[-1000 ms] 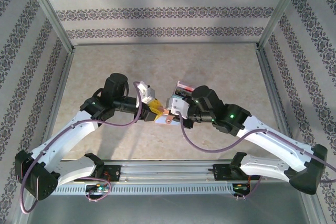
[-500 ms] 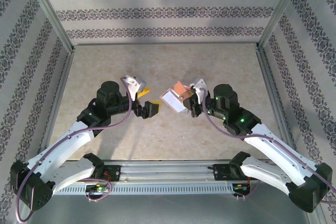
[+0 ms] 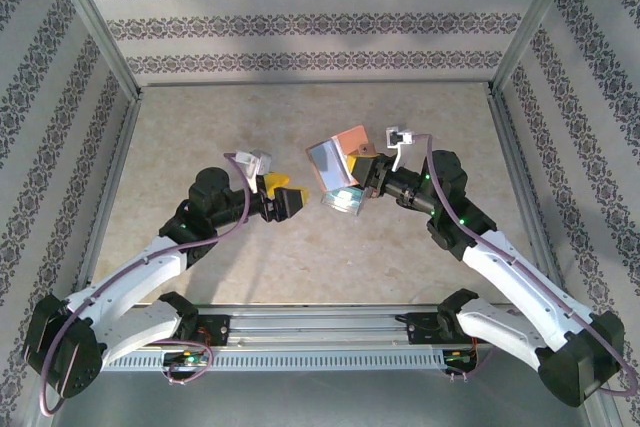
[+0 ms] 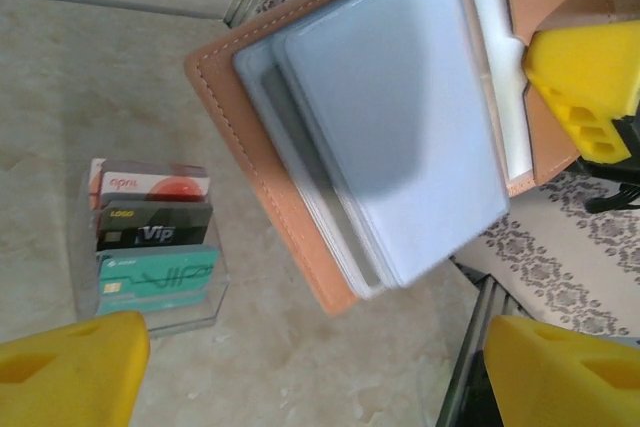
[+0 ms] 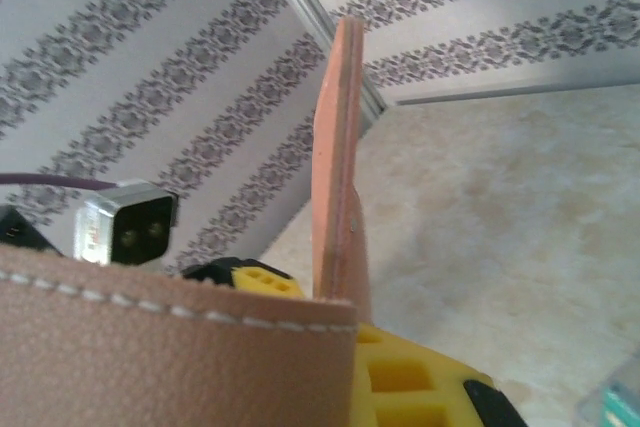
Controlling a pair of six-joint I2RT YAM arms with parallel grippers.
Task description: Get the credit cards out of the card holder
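The card holder (image 3: 335,159), brown leather with grey-blue inner panels, hangs open in the air with my right gripper (image 3: 362,169) shut on one leather flap. In the left wrist view the card holder (image 4: 390,117) faces the camera, panels showing. The credit cards lie stacked in a clear tray (image 4: 205,292) on the table: red (image 4: 150,185), dark (image 4: 155,225), teal (image 4: 155,272). My left gripper (image 3: 288,202) stands open to the left of the card holder, nothing between its yellow fingers (image 4: 70,367). The right wrist view shows the leather flap (image 5: 150,347) up close.
The clear tray (image 3: 345,200) sits on the beige table just under the raised card holder. Patterned walls and metal frame posts (image 3: 95,22) close in the table on three sides. Bare table (image 3: 300,267) lies between the arms and the near rail.
The two grippers have drawn apart. The right one has lifted and turned the card holder up and back, uncovering the tray. The left one has let go and stands open.
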